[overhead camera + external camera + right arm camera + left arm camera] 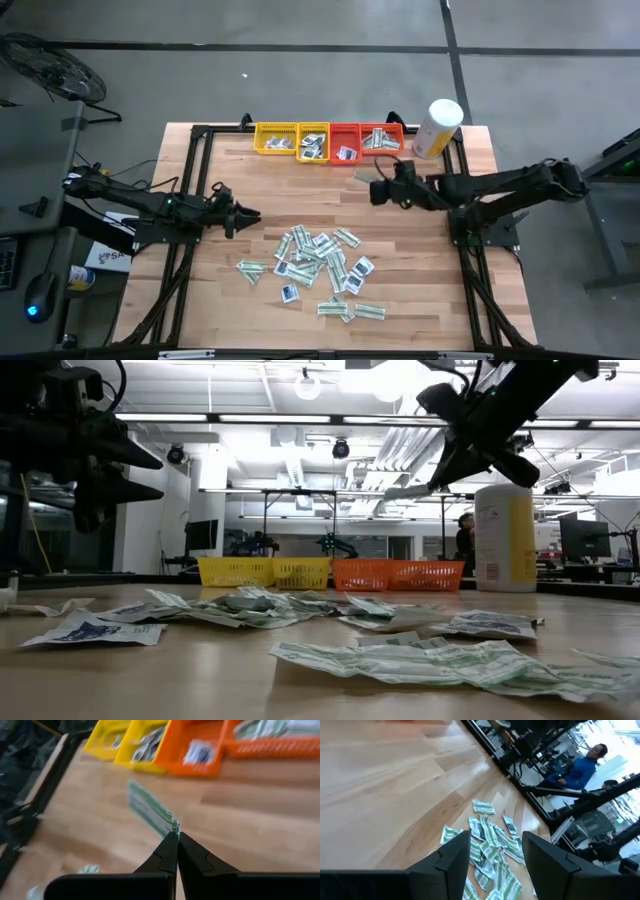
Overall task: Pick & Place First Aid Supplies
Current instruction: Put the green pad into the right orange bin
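The first aid supplies are a heap of flat white-and-green and white-and-blue packets lying on the wooden table's middle, seen also in the low view. My right gripper hangs above the table before the trays, shut on one narrow white-and-green strip packet. My left gripper waits open at the table's left, above the wood; the heap shows beyond its fingers. My right gripper pinches the strip packet by one short end between its two fingertips. The fingers slant down toward the table's far left and lie along the strip. The packet sticks out past the tips, roughly level and lifted clear of the table.
Two yellow trays and two red-orange trays stand in a row at the far edge, with packets inside. A tall white-and-yellow canister stands to their right. A black frame borders the table. People are in the room behind.
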Controlling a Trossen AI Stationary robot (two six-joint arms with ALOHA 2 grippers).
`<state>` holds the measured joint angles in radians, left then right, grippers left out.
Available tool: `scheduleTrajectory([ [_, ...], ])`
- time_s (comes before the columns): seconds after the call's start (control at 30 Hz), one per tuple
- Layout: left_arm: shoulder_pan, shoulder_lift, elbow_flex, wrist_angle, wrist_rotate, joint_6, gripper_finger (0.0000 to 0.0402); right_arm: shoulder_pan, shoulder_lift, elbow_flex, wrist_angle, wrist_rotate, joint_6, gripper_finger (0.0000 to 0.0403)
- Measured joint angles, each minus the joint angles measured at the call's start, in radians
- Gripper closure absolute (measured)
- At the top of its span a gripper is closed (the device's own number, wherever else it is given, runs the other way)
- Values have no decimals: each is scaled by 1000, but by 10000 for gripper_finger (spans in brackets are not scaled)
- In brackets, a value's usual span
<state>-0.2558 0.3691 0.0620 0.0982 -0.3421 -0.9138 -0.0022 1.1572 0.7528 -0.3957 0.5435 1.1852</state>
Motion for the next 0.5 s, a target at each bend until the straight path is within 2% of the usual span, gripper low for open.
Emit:
scheduleTrajectory([
  [0.23, 0, 0, 0, 3, -67, -11, 223, -177, 0, 0, -11, 7, -193, 403],
  [0.5, 0, 0, 0, 5, -119, -34, 223, -404, 0, 0, 36, -31, -632, 403],
])
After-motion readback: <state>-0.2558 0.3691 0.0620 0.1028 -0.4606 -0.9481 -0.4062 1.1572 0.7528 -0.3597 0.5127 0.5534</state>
